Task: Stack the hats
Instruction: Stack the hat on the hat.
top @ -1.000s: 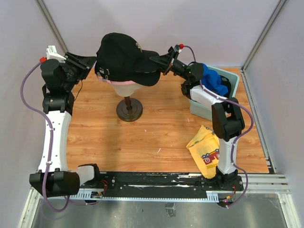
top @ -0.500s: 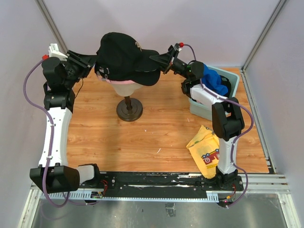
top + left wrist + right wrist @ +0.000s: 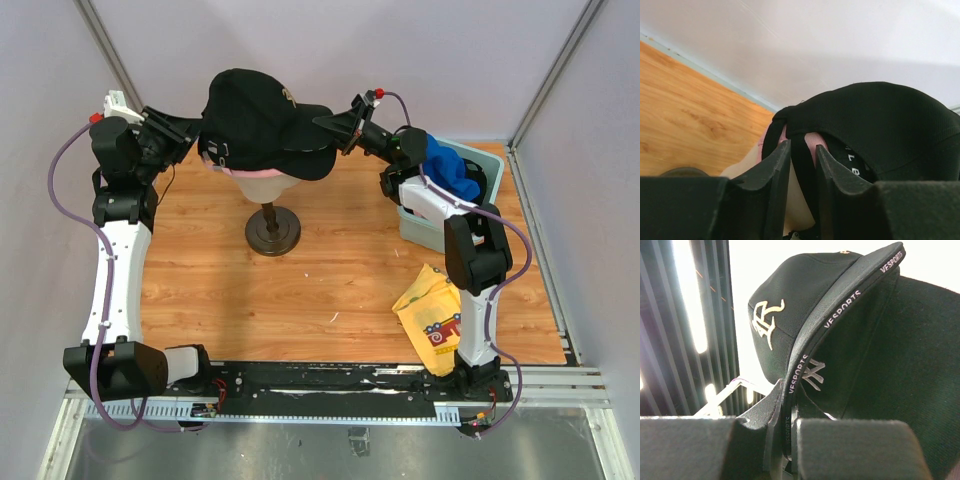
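A black hat (image 3: 255, 120) with a cream logo tops the stack on the mannequin head, with a pink hat (image 3: 215, 163) peeking out beneath. My left gripper (image 3: 193, 133) is at the stack's back. In the left wrist view its jaws (image 3: 802, 146) stand narrowly open on either side of the black hat's (image 3: 880, 120) rear strap, pink fabric (image 3: 821, 142) showing behind. My right gripper (image 3: 330, 125) is shut on the top hat's brim (image 3: 840, 315), edged "VESPORTS". A second black hat (image 3: 900, 355) with a white logo lies right under it. A bright blue hat (image 3: 450, 168) sits in the bin.
The mannequin's dark round stand (image 3: 272, 232) rests on the wooden table. A grey bin (image 3: 487, 160) is at the right back. A yellow cloth with red print (image 3: 432, 312) lies near the right arm's base. Walls close in on three sides.
My left arm has edged down and sideways, and its jaws have narrowed around the strap. The right gripper, still holding the brim, has barely moved.
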Tool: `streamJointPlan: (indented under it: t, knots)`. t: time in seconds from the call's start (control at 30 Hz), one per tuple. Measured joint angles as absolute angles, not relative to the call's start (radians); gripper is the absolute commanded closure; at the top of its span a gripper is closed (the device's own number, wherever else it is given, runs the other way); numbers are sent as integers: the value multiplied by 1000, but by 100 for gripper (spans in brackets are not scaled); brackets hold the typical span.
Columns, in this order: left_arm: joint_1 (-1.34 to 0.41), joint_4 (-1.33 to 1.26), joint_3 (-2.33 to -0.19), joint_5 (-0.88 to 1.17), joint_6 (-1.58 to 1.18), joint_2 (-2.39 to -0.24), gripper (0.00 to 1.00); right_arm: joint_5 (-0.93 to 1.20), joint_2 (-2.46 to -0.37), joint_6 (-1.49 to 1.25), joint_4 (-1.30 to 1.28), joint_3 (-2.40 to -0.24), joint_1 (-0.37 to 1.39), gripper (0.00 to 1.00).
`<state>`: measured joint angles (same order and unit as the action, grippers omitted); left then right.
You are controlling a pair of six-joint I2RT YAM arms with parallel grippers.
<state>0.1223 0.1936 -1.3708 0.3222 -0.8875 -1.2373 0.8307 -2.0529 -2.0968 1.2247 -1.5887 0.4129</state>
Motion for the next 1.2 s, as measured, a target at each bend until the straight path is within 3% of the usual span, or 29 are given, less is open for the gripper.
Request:
streamJointPlan:
  t: [0.17, 0.43, 1.2]
  knots:
    - [123, 202, -1371, 311, -881, -1237, 70, 830, -2054, -2097, 1225, -1588, 418, 98]
    - [123, 190, -1371, 317, -886, -1239, 99, 819, -2054, -2097, 1235, -1563, 426, 96]
    - [123, 292, -1383, 212, -797, -1215, 100, 856, -1971, -1972, 1095, -1526, 432, 87]
